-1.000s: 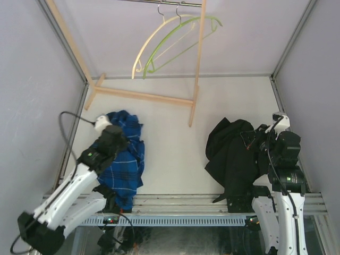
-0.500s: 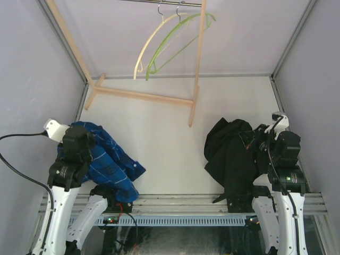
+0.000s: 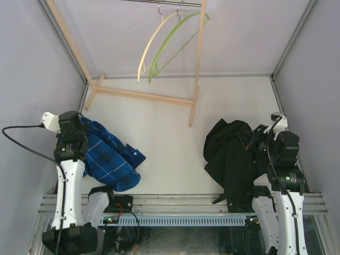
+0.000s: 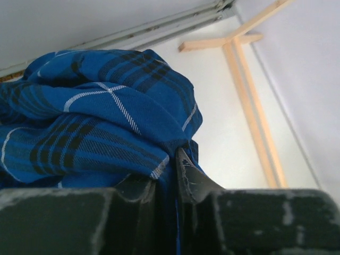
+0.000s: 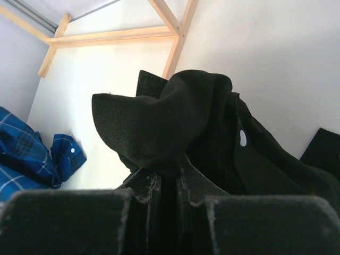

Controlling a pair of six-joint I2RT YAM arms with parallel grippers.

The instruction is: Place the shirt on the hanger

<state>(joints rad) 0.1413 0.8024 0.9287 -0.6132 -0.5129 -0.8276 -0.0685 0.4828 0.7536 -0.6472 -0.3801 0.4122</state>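
- Two garments are pinched at once. The right gripper (image 5: 169,178) is clamped on a raised fold of the black shirt (image 5: 175,122). The left gripper (image 4: 169,172) appears closed on the blue plaid shirt (image 4: 101,122), though cloth hides its tips, so how firm that hold is I cannot say.
- The shirt lies bunched at the right side of the table (image 3: 170,133), lifted at the pinch, with its lower part reaching the near edge. The hanger (image 3: 169,41) hangs from the rail (image 3: 159,2) at the far end, just beside the cream hanger (image 3: 150,45) and well apart from the shirt.
- The step in hand, as I judge it, is to park the plaid shirt at the far left and free that claw for the black one.
- A bunched fold is a poor hold for threading. Better to find the collar or a shoulder and spread it between both claws before heading for the hanger.
- The post of the wooden rack (image 3: 199,58) stands between shirt and hanger, so the carry should pass to one side of it.
- The right arm is folded close above its base, wrist near the right wall, fingers pointing inward over the table.
- The left arm stands tall by the left wall, wrist raised, fingers aimed towards the far end.
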